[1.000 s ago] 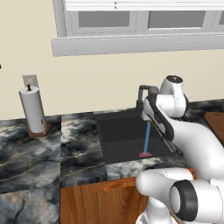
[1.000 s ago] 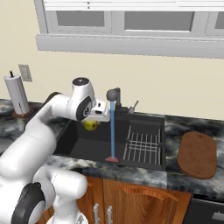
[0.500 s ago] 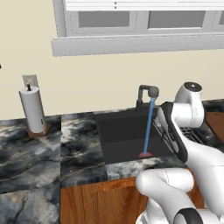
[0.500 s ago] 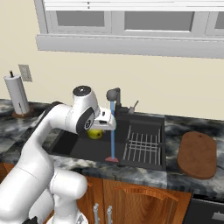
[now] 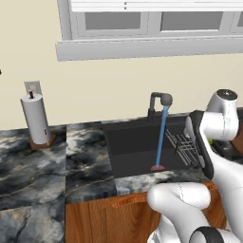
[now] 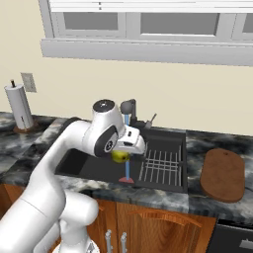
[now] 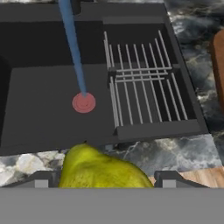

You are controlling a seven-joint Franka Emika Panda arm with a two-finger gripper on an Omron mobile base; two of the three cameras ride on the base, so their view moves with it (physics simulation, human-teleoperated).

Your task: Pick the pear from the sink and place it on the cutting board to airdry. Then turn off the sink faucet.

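Our claw (image 6: 122,156) is closed on the pear (image 6: 119,156), holding it clear above the front part of the sink (image 6: 89,165), just left of the blue water stream (image 6: 127,148). In the hand view the pear (image 7: 101,169) sits between the two finger tips at the bottom, over the sink's near rim (image 7: 109,140) and the marbled desk (image 7: 175,153) edge.

Going left to right in the right base view, we see a paper-towel roll (image 6: 18,111) standing on the desk (image 6: 29,148) at the far left, well apart from everything else. Next comes our arm: it rises from the lower left, bends up over the left half of the sink, and the wrist turns downward so the claw points toward the basin. Just right of the claw, the sink faucet (image 6: 129,106) pours its stream onto the pinkish-red drain spot (image 6: 126,180). Right of that, the wire rack (image 6: 160,166) lies in the right part of the sink. Farthest right, the cutting board (image 6: 223,174) lies flat on the desk, apart from the sink.

In the left base view the sink faucet (image 5: 160,100) is likewise running.
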